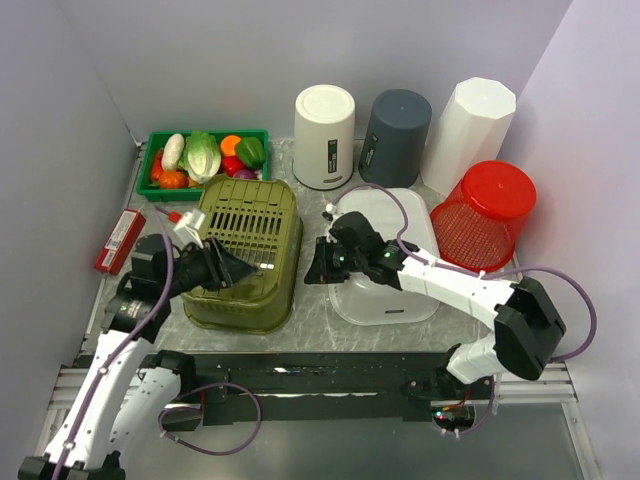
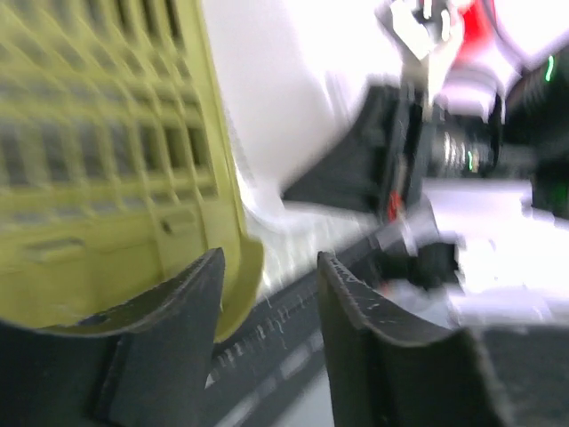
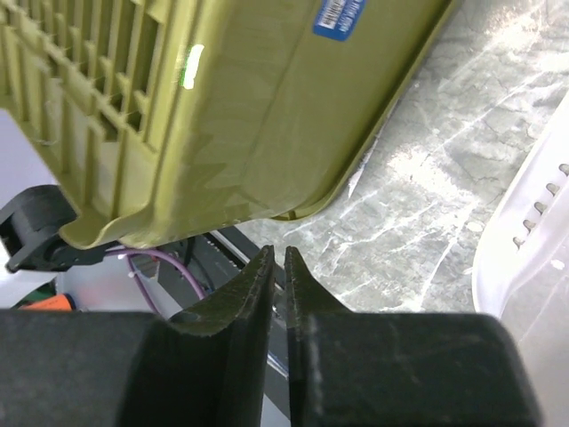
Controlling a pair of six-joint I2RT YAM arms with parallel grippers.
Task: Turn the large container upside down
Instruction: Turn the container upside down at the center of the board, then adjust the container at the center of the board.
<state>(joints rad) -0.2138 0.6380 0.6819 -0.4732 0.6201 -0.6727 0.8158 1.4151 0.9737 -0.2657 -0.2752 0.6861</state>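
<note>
Marble table: olive container lies bottom-up; left gripper jaws apart, empty; right gripper pinched together, empty

- large container: olive green, slatted grid
- basket: red mesh
- desk: grey marble veining
- crate: green
- bin: dark grey

Pale lilac-grey walls are closing in the scene on the left, back and right. A grey marbled worktop is lying between them, and soft light is glinting off it in white streaks. A black rail is running along the worktop's near edge, with a silver metal frame sitting just below it. The left wall is showing slightly greyer than the right one.
</note>
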